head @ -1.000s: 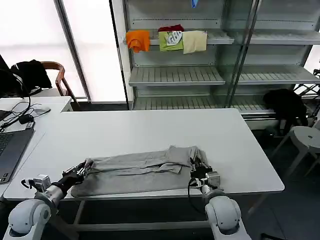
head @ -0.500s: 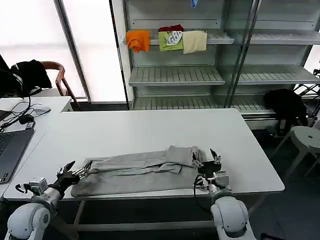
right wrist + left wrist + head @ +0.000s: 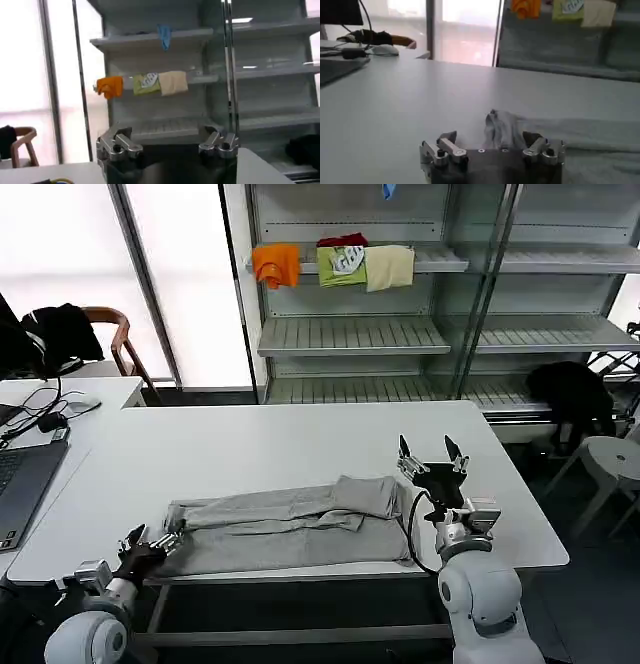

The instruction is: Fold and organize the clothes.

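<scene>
Grey T-shirt (image 3: pixel 285 524), folded into a long band, lies on the white table (image 3: pixel 300 444) between both grippers. Left gripper (image 3: pixel 150 541), partly open and closing, sits at the shirt's left end. Right gripper (image 3: pixel 431 456), raised beyond the right end, is spread, holding nothing.

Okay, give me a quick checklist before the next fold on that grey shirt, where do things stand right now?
1. Left gripper partly open, closing at the shirt's left end: ok.
2. Right gripper open, lifted clear of the cloth: ok.
3. Grey T-shirt lying fully on the white table: ok.
4. Shirt folded into a long band: ok, though the top layer is wrinkled.
5. Near hem inside the table's front edge: cannot tell.
6. Laptop clear of the shirt: ok.
</scene>
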`<state>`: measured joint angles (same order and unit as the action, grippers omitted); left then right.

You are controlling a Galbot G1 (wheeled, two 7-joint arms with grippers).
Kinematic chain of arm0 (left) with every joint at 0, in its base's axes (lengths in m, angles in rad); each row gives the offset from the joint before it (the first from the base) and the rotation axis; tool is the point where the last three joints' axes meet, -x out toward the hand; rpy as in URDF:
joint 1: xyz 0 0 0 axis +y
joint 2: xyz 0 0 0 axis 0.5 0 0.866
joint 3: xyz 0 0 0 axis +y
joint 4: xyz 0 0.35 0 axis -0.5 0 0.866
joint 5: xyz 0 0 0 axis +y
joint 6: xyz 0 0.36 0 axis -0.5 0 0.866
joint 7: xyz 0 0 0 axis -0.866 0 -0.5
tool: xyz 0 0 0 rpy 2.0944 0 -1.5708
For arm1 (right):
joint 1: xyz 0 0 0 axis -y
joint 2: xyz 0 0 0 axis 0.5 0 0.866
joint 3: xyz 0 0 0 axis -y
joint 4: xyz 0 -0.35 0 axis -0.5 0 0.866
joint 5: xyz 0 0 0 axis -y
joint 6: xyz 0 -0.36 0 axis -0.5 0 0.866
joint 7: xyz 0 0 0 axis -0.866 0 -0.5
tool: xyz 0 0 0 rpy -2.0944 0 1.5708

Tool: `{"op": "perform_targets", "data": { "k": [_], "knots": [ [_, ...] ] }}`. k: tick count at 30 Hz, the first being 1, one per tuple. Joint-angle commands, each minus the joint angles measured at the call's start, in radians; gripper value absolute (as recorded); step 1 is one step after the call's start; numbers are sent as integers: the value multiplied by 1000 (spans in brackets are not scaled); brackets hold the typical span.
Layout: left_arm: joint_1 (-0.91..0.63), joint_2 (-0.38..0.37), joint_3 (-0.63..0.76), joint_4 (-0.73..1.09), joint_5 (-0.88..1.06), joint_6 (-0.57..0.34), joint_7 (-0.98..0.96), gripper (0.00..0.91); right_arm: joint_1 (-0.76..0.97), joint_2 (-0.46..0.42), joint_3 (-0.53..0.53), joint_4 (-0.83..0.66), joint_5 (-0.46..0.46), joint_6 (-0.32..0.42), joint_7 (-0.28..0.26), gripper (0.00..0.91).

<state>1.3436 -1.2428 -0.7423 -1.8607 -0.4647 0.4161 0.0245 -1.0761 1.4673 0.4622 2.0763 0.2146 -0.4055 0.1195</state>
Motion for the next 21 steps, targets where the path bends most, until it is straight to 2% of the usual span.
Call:
{"op": "perform_targets", "data": {
  "k": [1,3,15,21],
  "knots": [
    [16,-41,15,-5,25,-13,-37,30,18,1,9,10,44,17,26,907],
    [17,-44,19,-8,28,-7,-30,0,14,5,8,5,40,18,33,907],
    [11,-57,35,-21,82,-2,-5,0,5,-3,10,11,26,18,55,907],
    [1,-63,25,-36,138,-38,9,0,-1,-14,19,13,26,17,58,907]
  ]
}}
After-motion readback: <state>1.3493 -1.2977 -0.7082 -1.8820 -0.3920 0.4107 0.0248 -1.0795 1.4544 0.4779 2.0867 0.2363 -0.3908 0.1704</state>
